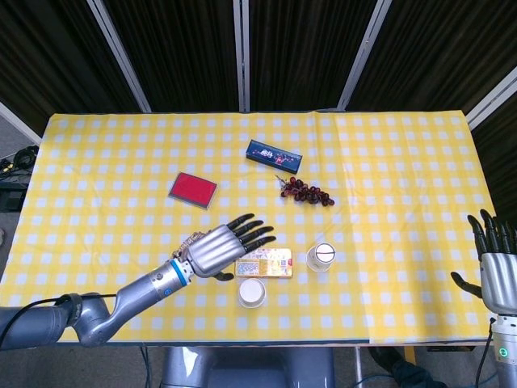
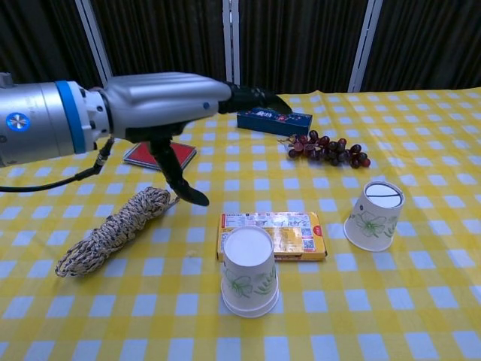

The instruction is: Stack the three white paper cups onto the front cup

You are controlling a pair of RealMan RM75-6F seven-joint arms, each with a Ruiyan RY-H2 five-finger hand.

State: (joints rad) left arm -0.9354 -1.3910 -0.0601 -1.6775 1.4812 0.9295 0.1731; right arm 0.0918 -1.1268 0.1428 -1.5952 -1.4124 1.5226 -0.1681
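Note:
An upside-down white paper cup stack (image 2: 249,271) with a green flower print stands near the front edge; it also shows as the stack (image 1: 251,293) from above. Another white cup (image 2: 373,216) stands apart to its right, leaning slightly, seen as the cup (image 1: 321,257) in the head view. My left hand (image 2: 173,105) hovers above and behind the stack, fingers spread, holding nothing; the head view shows this hand (image 1: 222,249) left of the snack box. My right hand (image 1: 494,267) stays off the table's right edge, fingers apart and empty.
A yellow snack box (image 2: 272,235) lies right behind the stack. A coiled rope (image 2: 113,229) lies to the left. Purple grapes (image 2: 327,149), a blue box (image 2: 273,120) and a red pouch (image 2: 159,154) sit farther back on the yellow checked cloth (image 2: 421,301).

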